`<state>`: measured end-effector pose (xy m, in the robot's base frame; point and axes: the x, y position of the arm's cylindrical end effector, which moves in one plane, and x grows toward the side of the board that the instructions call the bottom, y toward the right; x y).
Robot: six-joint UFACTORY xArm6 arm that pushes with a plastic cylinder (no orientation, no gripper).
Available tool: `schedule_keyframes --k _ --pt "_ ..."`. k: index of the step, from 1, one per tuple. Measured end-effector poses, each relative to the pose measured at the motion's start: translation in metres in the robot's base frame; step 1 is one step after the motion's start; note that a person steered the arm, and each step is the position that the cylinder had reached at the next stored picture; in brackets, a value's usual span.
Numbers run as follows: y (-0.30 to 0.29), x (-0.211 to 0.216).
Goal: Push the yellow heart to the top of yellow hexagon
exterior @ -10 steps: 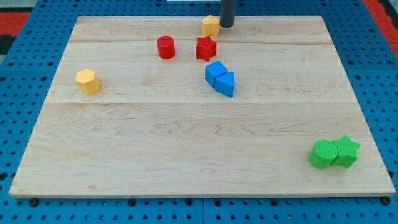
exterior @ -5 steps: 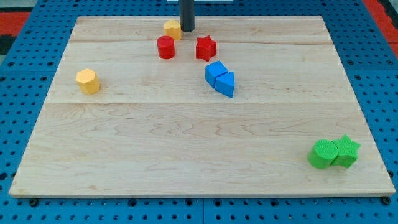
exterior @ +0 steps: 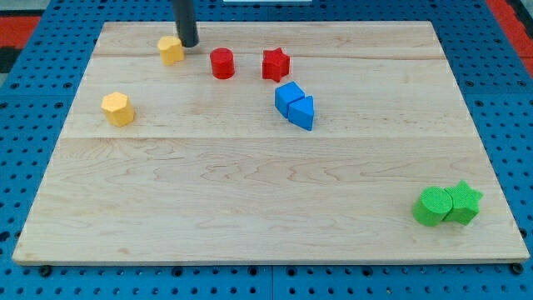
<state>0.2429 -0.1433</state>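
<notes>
The yellow heart (exterior: 171, 50) lies near the board's top edge, left of centre. My tip (exterior: 189, 43) touches its upper right side. The yellow hexagon (exterior: 117, 109) sits lower and further to the view's left, apart from the heart. The heart is up and to the right of the hexagon.
A red cylinder (exterior: 221, 63) and a red star (exterior: 276, 64) lie right of the heart. A blue cube (exterior: 289, 97) and blue triangle (exterior: 303, 112) touch near the middle. A green cylinder (exterior: 431, 207) and green star (exterior: 463, 202) sit at the bottom right. The wooden board (exterior: 250, 200) carries all.
My tip has slid to the view's left along the top of the board, pushing the yellow heart with it past the red star and red cylinder. Other blocks have not moved.
</notes>
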Motion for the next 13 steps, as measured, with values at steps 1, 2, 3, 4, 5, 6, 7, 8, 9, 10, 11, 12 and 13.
schedule_keyframes --k 1,2,3,4,5,6,7,8,9,10,11,12,13 --pt "-0.014 0.012" --pt "-0.008 0.03" --pt "-0.025 0.037" --pt "-0.041 0.037" --pt "-0.048 0.037" --pt "-0.057 0.037" --pt "-0.07 0.037" --pt "-0.073 0.032" --pt "-0.082 0.032" --pt "-0.09 0.04" --pt "-0.086 0.06" --pt "-0.081 0.086" --pt "-0.08 0.099"
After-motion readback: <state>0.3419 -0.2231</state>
